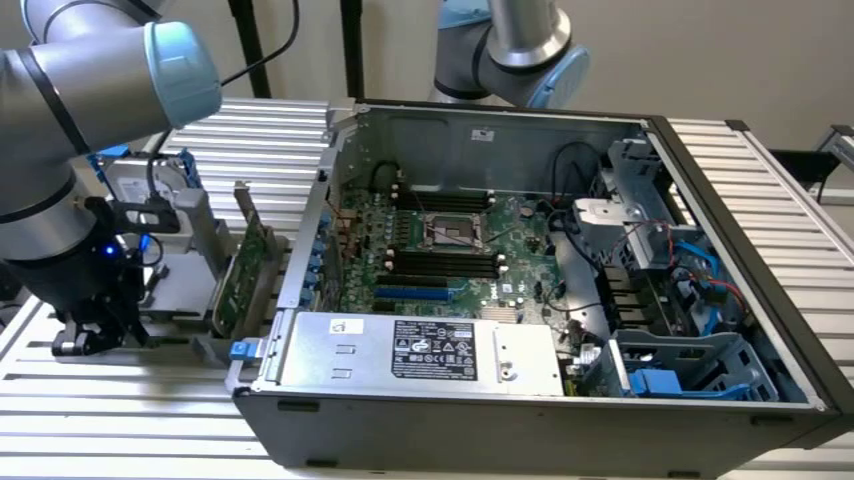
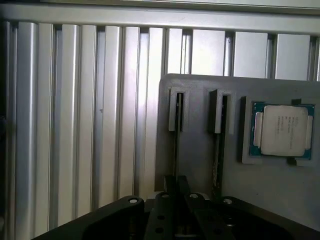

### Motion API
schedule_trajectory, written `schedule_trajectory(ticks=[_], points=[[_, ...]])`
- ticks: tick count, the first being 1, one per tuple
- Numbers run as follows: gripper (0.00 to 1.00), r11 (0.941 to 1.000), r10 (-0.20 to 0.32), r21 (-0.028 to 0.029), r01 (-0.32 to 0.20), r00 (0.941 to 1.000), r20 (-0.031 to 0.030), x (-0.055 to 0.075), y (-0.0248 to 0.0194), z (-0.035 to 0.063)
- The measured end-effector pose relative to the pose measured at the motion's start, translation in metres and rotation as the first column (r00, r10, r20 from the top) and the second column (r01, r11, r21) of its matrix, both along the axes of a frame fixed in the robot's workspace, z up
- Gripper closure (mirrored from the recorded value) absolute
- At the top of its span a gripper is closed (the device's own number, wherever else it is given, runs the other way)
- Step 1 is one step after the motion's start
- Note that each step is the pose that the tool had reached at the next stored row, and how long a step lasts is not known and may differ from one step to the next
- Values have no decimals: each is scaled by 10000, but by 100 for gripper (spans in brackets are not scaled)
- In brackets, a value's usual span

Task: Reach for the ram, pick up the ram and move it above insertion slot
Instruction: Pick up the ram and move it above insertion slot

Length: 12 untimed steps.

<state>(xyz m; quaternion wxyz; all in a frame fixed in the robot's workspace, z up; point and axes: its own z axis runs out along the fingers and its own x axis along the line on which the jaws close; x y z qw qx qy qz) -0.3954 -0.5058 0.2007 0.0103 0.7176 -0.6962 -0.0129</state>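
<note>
- Our gripper [image 2: 176, 184] hangs low over the grey holder [image 2: 200, 165]; it is shut.
- The ram [image 2: 177, 140] stands on edge in a holder slot, in line with the gripper and running right up to it.
- A second stick [image 2: 218, 150] sits in the next slot, and a processor [image 2: 282, 131] lies beyond that.
- The open computer case [image 1: 534, 400] stands well apart from the gripper, toward the exterior view's right.

- No words or numbers could be read anywhere.
- The black-and-white label [image 1: 434, 350] on the silver box [image 1: 310, 362], by the near edge of the computer case [image 1: 534, 425], had print too tiny to read.
- The chip [image 2: 282, 131] on the grey tray [image 2: 280, 190] had print too faint to read.
</note>
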Motion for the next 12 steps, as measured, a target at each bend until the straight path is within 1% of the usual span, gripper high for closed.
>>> schedule_trajectory(ticks=[3, 6, 12], points=[[87, 10000, -1, 0, 1, 10000, 0, 0, 0, 57], [87, 10000, 0, 0, 0, 10000, 0, 0, 0, 148], [87, 10000, 2, 1, -2, 10000, 1, 1, 0, 419]])
